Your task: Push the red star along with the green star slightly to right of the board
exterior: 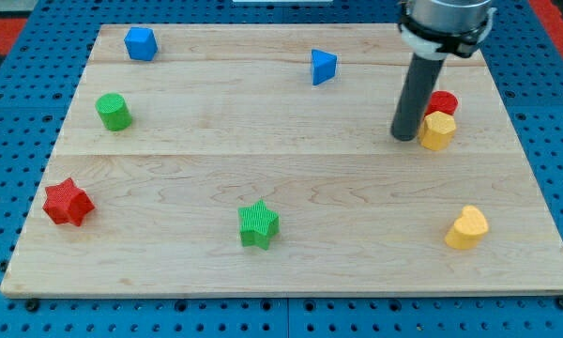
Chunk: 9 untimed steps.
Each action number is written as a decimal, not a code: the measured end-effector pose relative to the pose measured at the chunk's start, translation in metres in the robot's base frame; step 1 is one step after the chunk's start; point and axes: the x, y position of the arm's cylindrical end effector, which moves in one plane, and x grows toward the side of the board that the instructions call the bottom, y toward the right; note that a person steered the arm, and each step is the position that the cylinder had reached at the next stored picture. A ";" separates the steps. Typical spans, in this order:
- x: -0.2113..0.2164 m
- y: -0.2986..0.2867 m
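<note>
Our tip sits at the board's right, just left of the yellow block and red cylinder. No fingers here, only a bare rod. Red star far left; green star bottom centre, well apart.

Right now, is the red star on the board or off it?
On: the red star sits wholly on the board, near its left edge.
</note>
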 end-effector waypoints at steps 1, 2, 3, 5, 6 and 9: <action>0.030 0.031; 0.021 0.100; -0.005 0.053; 0.032 -0.030; 0.020 -0.095; 0.013 -0.117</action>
